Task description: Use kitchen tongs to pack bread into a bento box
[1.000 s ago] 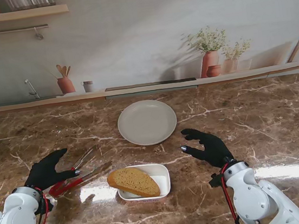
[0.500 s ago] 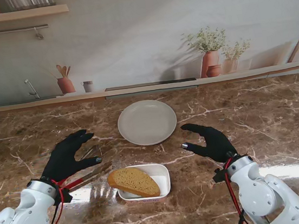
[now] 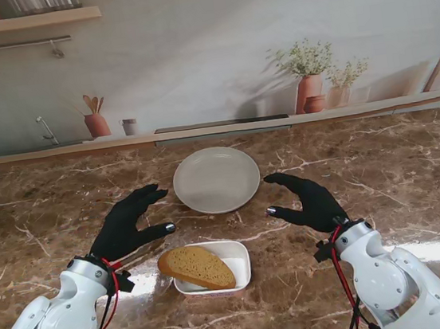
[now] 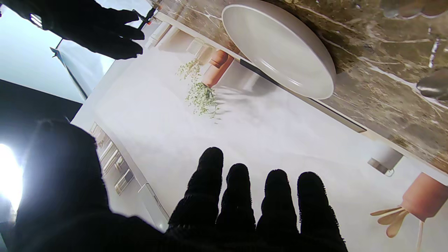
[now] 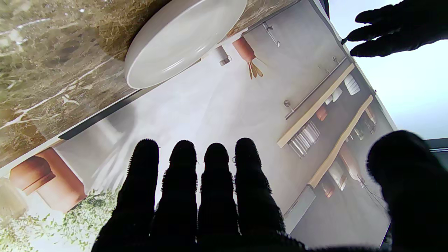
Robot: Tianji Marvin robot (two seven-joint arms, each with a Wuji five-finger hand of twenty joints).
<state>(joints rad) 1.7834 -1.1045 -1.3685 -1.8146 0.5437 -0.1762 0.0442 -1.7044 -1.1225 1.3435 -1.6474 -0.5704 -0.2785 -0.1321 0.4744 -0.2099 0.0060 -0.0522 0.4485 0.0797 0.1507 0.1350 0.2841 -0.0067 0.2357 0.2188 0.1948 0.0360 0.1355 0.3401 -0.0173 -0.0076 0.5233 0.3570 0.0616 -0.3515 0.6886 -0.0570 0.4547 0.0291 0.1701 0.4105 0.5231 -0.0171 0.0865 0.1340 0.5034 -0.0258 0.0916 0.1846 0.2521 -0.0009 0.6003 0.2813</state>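
Both hands, left hand [image 3: 127, 224] & right hand [image 3: 309, 202], released; bread [image 3: 196, 267] seemingly in box [image 3: 237, 271].

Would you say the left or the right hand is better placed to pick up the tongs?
Left. The left hand hovers open right over the tongs, which lie left of the bento box; the right hand is across the box.

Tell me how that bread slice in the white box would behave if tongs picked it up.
The bread slice looks thick and crusted, so probably stiff and light. It overhangs the bento box rim, so a nudge might tip it out. Its porous surface likely resists slipping.
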